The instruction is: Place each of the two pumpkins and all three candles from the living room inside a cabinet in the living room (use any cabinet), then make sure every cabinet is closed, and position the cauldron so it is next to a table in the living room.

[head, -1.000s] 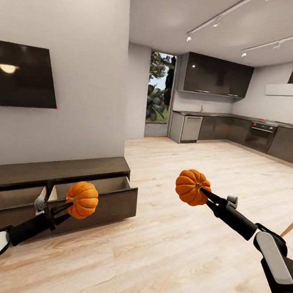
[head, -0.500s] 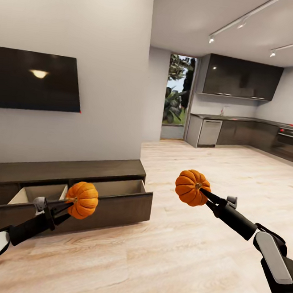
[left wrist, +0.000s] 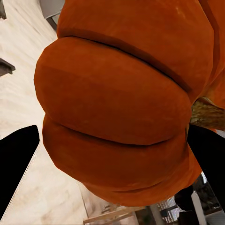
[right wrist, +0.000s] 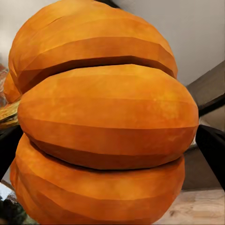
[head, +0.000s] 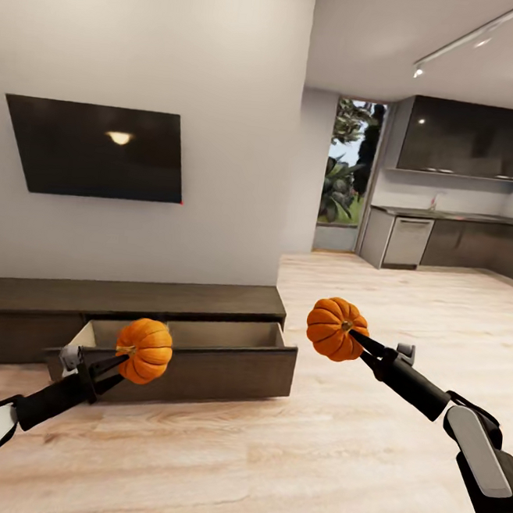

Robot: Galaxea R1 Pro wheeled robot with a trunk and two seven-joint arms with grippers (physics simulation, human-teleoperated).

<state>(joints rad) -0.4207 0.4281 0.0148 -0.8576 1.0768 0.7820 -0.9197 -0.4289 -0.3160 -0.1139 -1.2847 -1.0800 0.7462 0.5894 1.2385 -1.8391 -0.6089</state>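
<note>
Each gripper holds an orange ribbed pumpkin out in front of me. My left gripper [head: 126, 351] is shut on one pumpkin [head: 145, 350] at its stem end, in front of the cabinet's open drawer [head: 216, 354]. My right gripper [head: 350, 329] is shut on the other pumpkin [head: 334, 327], held over bare floor to the right of the cabinet. The low dark brown cabinet [head: 127, 297] runs along the wall under a TV. Up close, the left pumpkin [left wrist: 117, 103] sits between black fingers [left wrist: 16, 164], and the right pumpkin [right wrist: 108, 117] sits between dark fingers [right wrist: 213, 145].
A black TV [head: 102, 150] hangs on the grey wall above the cabinet. Light wood floor [head: 268, 461] stretches ahead and to the right. A doorway [head: 344, 179] and dark kitchen units [head: 461, 245] lie far off at the right.
The whole view has swung left, so cabinet, TV and kitchen sit further right in the picture. Both arms and their pumpkins hold the same pose.
</note>
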